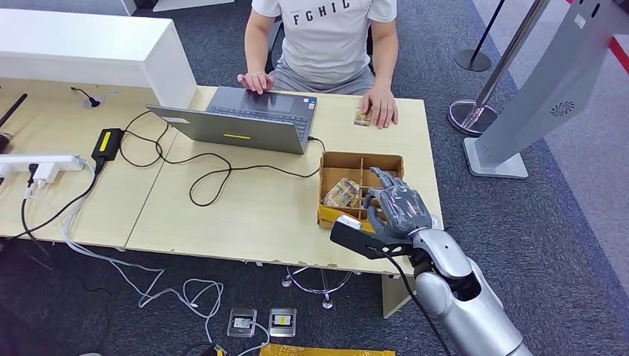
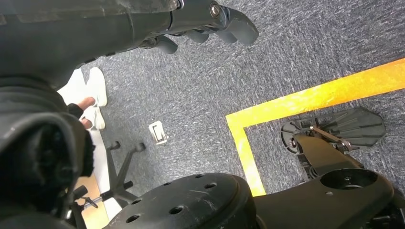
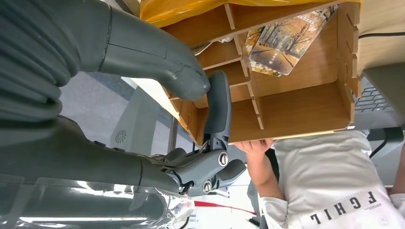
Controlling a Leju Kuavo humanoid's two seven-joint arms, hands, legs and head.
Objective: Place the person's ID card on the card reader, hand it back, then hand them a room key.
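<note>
Filling most of the head view, a light wooden table (image 1: 245,215) runs from the left edge to right of centre, and a person (image 1: 323,41) in a white shirt sits behind it at the top of the frame. An open grey laptop (image 1: 245,119) stands in the upper middle, with black cables looping below it. Right of centre, near the table's front edge, sits a wooden divided box (image 1: 348,165), and some room key cards (image 1: 342,194) with an autumn tree picture lie in its lower left compartment. The right hand (image 1: 397,208) hangs over the right part of this box with fingers spread and slightly bent, holding nothing; in the right wrist view its fingers (image 3: 217,109) seem to touch a divider, but I cannot be sure. The ID card (image 1: 362,117) lies on the table in the upper right, under the person's fingertips (image 1: 380,111). The left hand (image 2: 210,19) is at the top of the left wrist view above grey carpet; I cannot tell if it is open or closed.
</note>
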